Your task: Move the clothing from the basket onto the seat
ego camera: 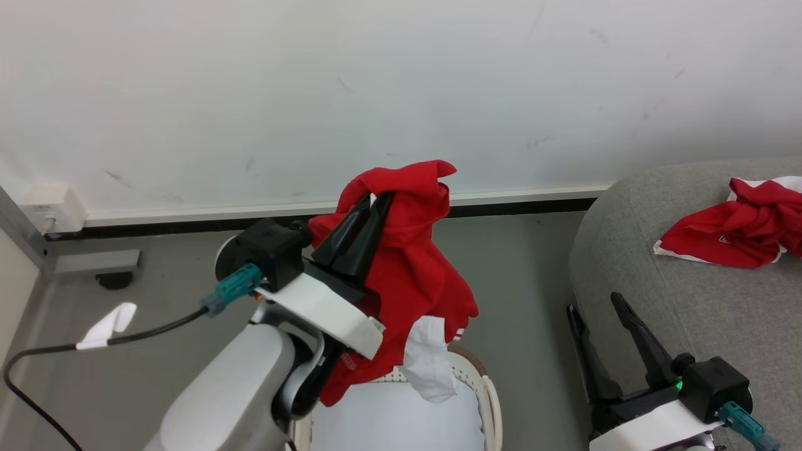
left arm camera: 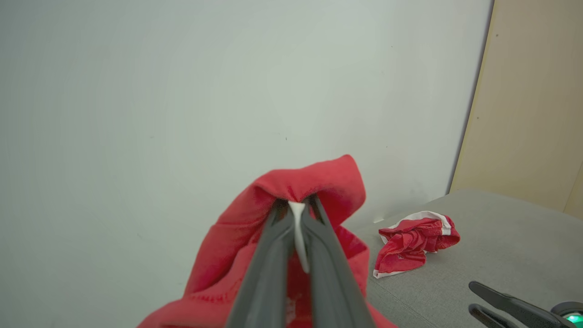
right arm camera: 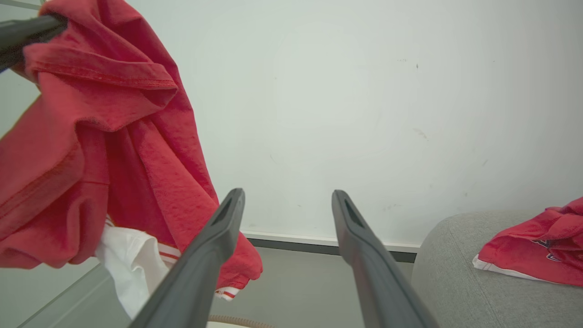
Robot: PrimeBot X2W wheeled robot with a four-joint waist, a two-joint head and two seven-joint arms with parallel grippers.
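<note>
Nothing can be read as a word or number. The crumpled red garment (ego camera: 733, 228) on the grey sofa (ego camera: 651, 269), at the right of the head view, bears a small white mark too tiny to make out, and its dark print at the lower right of the right wrist view is folded and illegible. The hanging red garment (ego camera: 413, 275) shows a striped patch at lower centre, also unreadable.

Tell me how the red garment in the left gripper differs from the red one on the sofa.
The gripped garment hangs draped from the shut left gripper above the basket; the sofa garment lies crumpled on the sofa, ungripped. Both are red with white trim.
</note>
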